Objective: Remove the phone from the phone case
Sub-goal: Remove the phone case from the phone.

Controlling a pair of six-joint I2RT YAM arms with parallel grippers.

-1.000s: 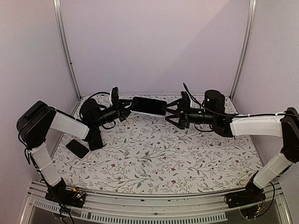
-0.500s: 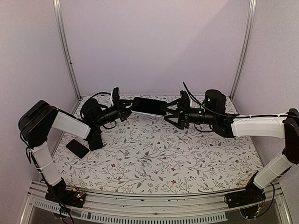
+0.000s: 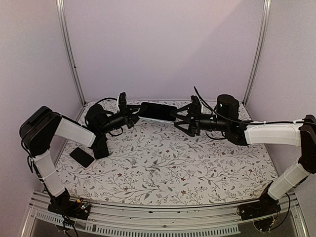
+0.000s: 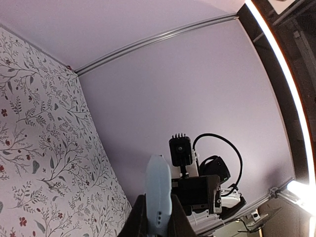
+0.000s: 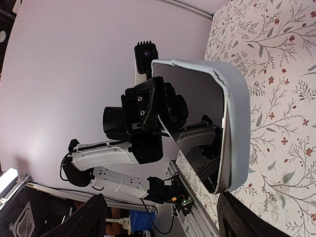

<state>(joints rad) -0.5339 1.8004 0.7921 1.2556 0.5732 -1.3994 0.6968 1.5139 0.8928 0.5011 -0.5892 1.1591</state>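
The phone [image 3: 158, 111], dark screen up, is held in the air at the back middle of the table. It sits in a pale blue phone case [image 5: 236, 123], seen edge-on in the left wrist view [image 4: 158, 192]. My left gripper [image 3: 137, 113] is shut on the left end of the cased phone, its fingers [image 4: 136, 219] pressing both faces. My right gripper [image 3: 180, 119] stands open at the phone's right end. In the right wrist view its fingers [image 5: 239, 217] are spread wide, and the phone's near end [image 5: 207, 113] lies just past them by the right-hand finger, untouched.
A flat black slab [image 3: 81, 156] lies on the flowered table cover [image 3: 163, 163] beside the left arm. Pale walls and metal posts [image 3: 69, 54] close off the back and sides. Cables loop behind both wrists.
The right gripper has held its place at the phone's end. The left gripper and the phone have barely shifted.
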